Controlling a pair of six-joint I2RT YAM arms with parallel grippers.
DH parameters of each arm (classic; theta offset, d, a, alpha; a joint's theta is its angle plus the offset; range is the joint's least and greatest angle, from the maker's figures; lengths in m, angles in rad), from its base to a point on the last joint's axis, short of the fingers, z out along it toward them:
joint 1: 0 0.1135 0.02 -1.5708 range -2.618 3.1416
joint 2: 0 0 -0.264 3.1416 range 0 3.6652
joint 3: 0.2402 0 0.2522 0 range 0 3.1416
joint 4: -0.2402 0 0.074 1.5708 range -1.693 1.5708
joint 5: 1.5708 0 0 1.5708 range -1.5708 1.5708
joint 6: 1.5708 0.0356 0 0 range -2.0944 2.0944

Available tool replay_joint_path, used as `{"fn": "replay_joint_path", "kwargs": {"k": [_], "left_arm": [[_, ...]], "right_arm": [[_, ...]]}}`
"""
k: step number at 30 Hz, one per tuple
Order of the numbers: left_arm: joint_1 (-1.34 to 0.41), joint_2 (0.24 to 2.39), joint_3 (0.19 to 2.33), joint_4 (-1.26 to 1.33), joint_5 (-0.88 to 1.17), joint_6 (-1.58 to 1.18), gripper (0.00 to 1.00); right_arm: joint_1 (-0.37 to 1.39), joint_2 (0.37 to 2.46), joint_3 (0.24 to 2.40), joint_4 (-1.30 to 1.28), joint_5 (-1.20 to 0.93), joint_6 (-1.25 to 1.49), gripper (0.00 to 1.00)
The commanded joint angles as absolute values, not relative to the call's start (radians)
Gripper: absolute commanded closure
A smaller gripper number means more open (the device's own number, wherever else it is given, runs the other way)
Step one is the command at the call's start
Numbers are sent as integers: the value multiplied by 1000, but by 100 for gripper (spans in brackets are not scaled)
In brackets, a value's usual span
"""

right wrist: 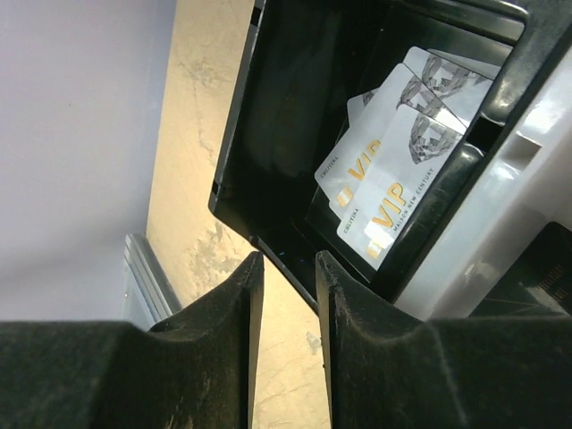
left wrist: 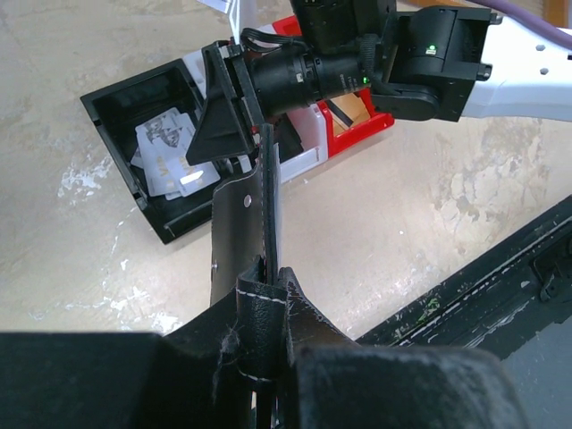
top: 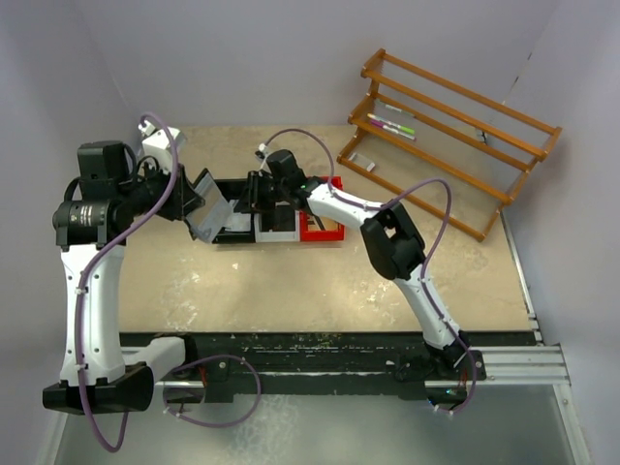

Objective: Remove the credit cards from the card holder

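Observation:
My left gripper is shut on the black card holder and holds it above the table, left of the trays. In the left wrist view the card holder stands edge-on between my fingers, with a thin pale edge along its right side. My right gripper hovers over the black tray, just beyond the holder's far end. Its jaws stand slightly apart with nothing between them. At least four grey VIP credit cards lie fanned in the black tray; they also show in the left wrist view.
The joined black, white and red trays sit mid-table behind the grippers. A wooden rack with markers stands at the back right. The black rail runs along the table's near edge.

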State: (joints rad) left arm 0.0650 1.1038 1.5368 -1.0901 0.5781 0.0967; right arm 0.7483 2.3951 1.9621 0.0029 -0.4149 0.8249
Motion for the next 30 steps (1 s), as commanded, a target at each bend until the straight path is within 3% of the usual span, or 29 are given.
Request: {"fn": "replay_joint_path", "kwargs": {"k": [1,9,21,27,30], "left_arm": [[69,1080,1603,-1054,649,76,98],[69,1085,1601,-1056,725,36,98],[69,1141,1556,-1152,1130,89,97],[68,1138,1526,-1169,1281,120,97],[67,1140,1505,-1188,1334,141,98]], "right_arm": [[744,2318,1929,-64,-356,774,67],[701,2169,1712,-9,-288,764,68],[691,1634,1485,76,-575,489,16],[704,1549,1528,-5,-875,403,6],[749,1551,1538,3,-923,416,4]]}}
